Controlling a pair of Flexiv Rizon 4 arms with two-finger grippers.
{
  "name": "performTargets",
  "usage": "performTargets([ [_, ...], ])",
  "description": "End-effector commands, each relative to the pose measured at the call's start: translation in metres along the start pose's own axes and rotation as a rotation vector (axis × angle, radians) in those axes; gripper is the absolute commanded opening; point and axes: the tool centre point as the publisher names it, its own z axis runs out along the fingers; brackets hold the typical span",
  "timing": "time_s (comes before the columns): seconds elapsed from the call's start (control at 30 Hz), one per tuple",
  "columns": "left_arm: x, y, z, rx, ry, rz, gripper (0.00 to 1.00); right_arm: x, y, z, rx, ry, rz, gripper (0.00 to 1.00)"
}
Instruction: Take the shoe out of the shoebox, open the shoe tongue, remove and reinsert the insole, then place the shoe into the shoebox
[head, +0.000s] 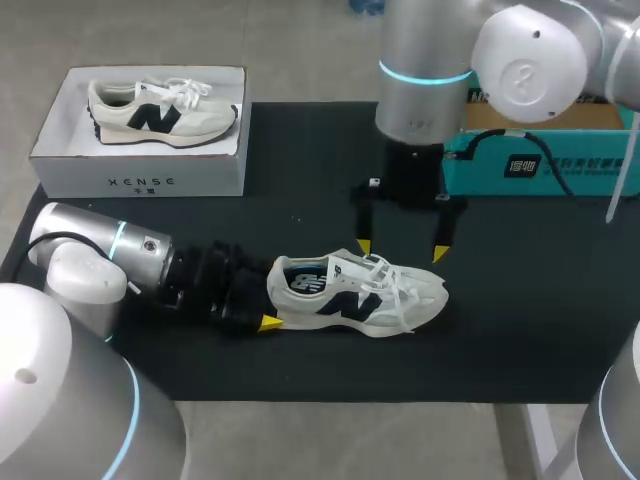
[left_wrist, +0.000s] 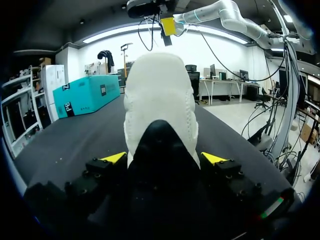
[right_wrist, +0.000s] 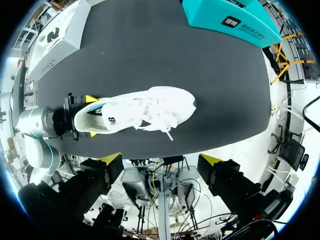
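figure: the shoe (head: 360, 296) stands on its sole on the dark tabletop (head: 300, 170), outside the shoebox (head: 140, 182) and well apart from it, toe toward my right side. my left tool (left_wrist: 164, 158) lies low along the tabletop and pinches the heel, one yellow tip at each side. i judge this hold is there to steady the shoe, so that it neither slides nor tips while the tongue (head: 350, 268) and insole (head: 305, 283) are worked from above. my right tool (head: 402, 250) hangs above the laces (head: 385, 272), pointing down, its fingers spread and holding nothing. it is placed, as i judge, to descend on the tongue. the shoebox stands at the far left of the tabletop with a second shoe (head: 160, 112) lying in it. a teal box (head: 540, 165) sits at the far right, partly behind my right arm. hidden or unclear: in the head view the heel covers the far finger of my left tool, so only the near tip shows. the left wrist view gives the heel in the middle, which blocks what lies straight ahead of it. the insole shows as a printed patch in the shoe's mouth and seems in place. i cannot tell how far the tongue is opened under the laces, nor how firmly the left tool bears on the heel.
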Motion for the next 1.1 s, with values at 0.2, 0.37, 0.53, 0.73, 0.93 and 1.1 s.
performTargets([
  [0.2, 0.003, 0.001, 0.002, -0.002, -0.002, 0.001, 0.00, 0.040, -0.009, 0.022, -0.059, -0.022, 0.097, 1.00],
  [0.37, 0.003, 0.001, 0.002, -0.002, -0.002, 0.001, 0.00, 0.055, -0.006, 0.028, -0.112, -0.081, 0.084, 1.00],
  [0.53, 0.003, 0.001, 0.002, -0.002, -0.002, 0.001, 0.00, 0.073, 0.006, 0.034, -0.131, -0.172, -0.004, 1.00],
  [0.73, 0.003, 0.001, 0.002, -0.002, -0.002, 0.001, 0.00, 0.081, 0.016, 0.044, -0.132, -0.217, -0.049, 1.00],
  [0.93, 0.003, 0.001, 0.002, -0.002, -0.002, 0.001, 0.00, 0.086, 0.023, 0.055, -0.146, -0.254, -0.070, 1.00],
  [1.1, 0.003, 0.001, 0.002, -0.002, -0.002, 0.001, 0.00, 0.091, 0.028, 0.064, -0.156, -0.287, -0.080, 1.00],
])
